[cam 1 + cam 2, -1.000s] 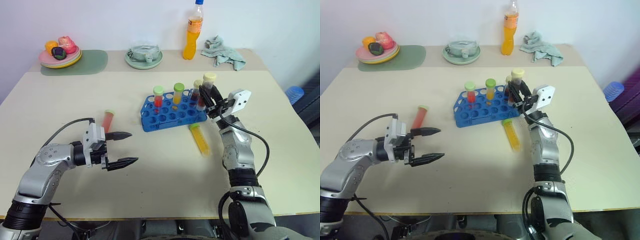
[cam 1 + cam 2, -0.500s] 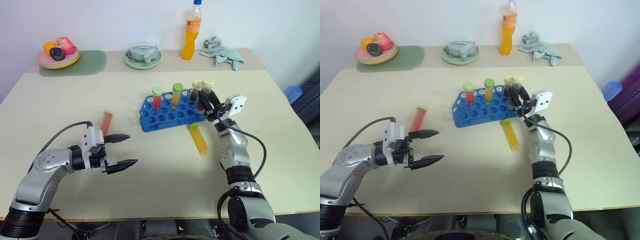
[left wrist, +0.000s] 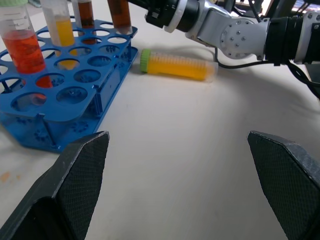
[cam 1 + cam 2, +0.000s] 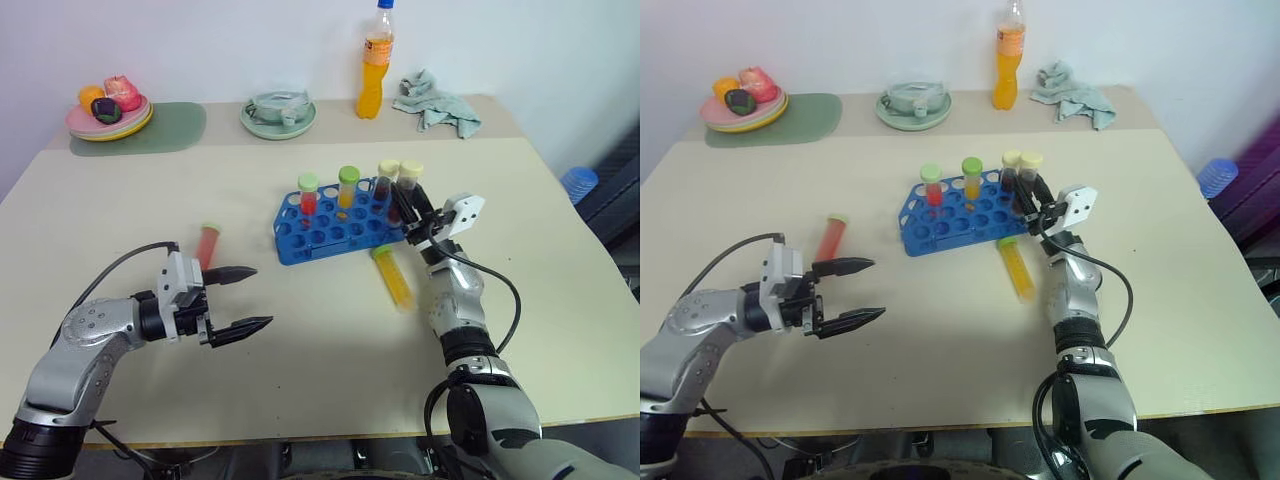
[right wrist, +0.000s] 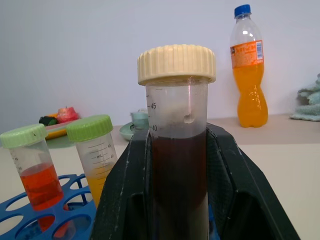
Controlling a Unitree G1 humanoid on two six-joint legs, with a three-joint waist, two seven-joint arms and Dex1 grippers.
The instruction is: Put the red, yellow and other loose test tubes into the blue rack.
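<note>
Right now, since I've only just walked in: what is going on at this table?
The right gripper is shut on a brown tube, holding it upright at the blue rack, where three tubes already stand. The left gripper hangs open beside a red tube lying on the table. A yellow tube lies beside the rack.

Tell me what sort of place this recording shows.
Probably a mock lab bench set up in an ordinary room. A blue rack holds capped test tubes on a plain table, yet at the back stand a fruit plate, a soda bottle and a crumpled cloth.
</note>
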